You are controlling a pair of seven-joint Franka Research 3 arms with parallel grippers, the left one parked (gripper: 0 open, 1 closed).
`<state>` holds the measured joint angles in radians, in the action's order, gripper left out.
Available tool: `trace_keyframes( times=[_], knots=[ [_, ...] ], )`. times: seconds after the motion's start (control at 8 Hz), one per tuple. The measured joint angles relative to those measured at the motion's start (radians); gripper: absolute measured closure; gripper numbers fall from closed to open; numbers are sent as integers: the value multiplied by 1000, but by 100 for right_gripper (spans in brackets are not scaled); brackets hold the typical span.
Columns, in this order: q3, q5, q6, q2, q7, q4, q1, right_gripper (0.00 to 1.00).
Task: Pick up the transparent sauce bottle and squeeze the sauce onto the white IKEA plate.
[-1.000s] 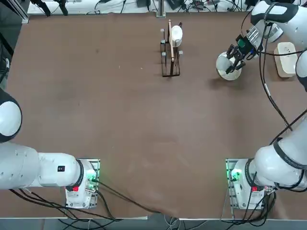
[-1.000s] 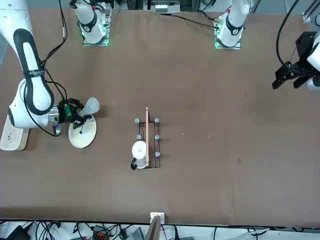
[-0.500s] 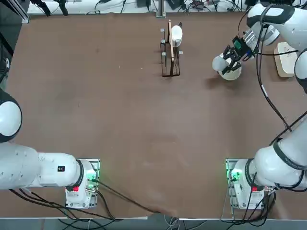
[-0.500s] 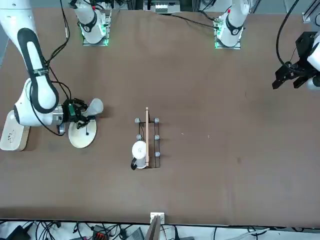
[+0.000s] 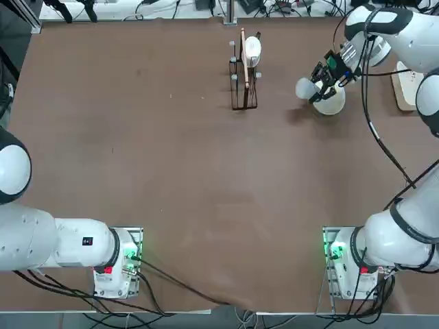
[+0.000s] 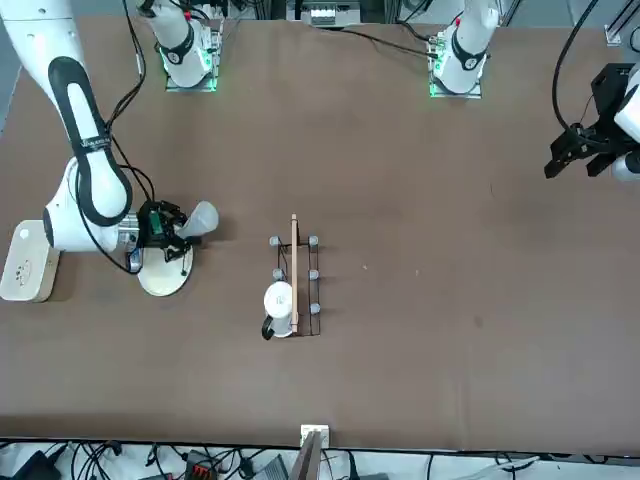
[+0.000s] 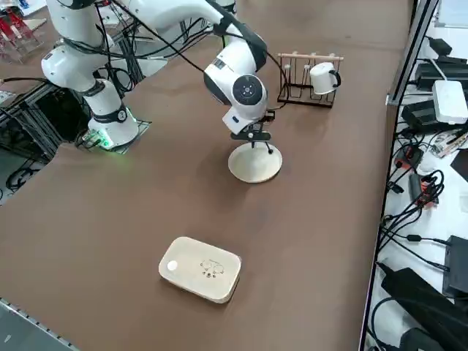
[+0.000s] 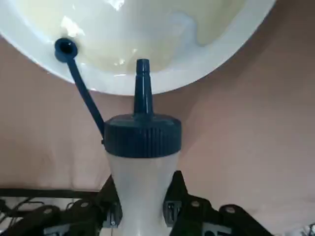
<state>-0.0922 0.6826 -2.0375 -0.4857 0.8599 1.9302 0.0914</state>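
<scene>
right wrist view from over here has the right gripper's jaws (image 8: pixel 142 209) closed around the transparent sauce bottle (image 8: pixel 142 187), one on each side of its cloudy body, with the blue nozzle pointing at the white ikea plate (image 8: pixel 206 69) and the little cap on its strap hanging open beside it. pale sauce (image 8: pixel 103 51) already lies pooled on that plate, which sits on the brown tabletop (image 7: pixel 292 241). over on the same tabletop i can see a white rectangular tray (image 7: pixel 200 269) and a wire rack (image 7: pixel 298 77) with a white mug (image 7: pixel 323 77).
</scene>
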Motion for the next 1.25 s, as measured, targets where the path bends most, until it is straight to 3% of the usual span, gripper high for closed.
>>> trace_keyframes(
  times=[0.62,1.25],
  knots=[
    [16,18,-31,-2,0,-24,5,59],
    [20,18,-30,-20,-5,-28,61,59]
  ],
)
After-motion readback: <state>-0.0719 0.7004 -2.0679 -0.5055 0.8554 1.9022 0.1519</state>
